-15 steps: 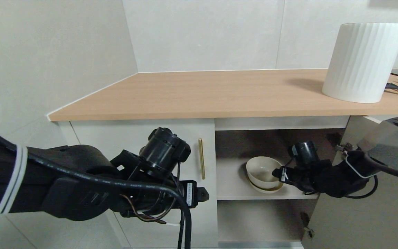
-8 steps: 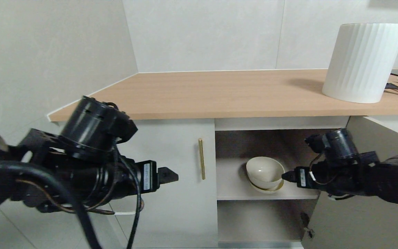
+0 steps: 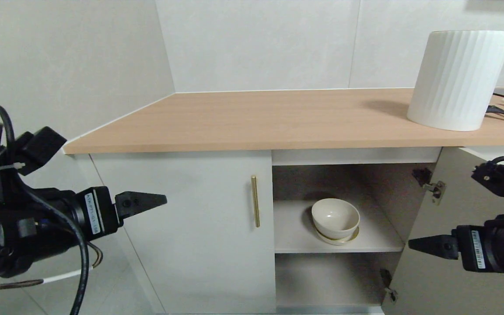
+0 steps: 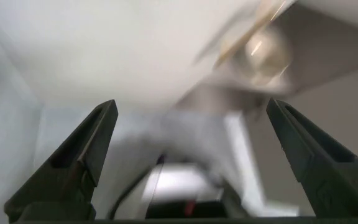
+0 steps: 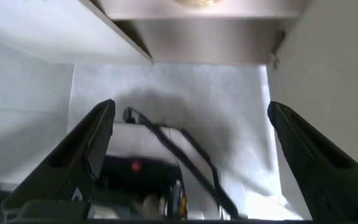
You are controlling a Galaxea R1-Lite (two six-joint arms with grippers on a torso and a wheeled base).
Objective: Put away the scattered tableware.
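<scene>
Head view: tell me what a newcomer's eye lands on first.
The open cabinet below the wooden counter, with a cream bowl sitting on a plate on its shelf. Next, the tall white ribbed container on the counter's right, and the left gripper and right gripper flanking the cabinet front, both open.

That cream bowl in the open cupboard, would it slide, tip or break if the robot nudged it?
The bowl looks glazed and rigid, so probably slippery and breakable if dropped. It sits on a small plate, so a push would likely slide or rock it rather than roll it.
</scene>
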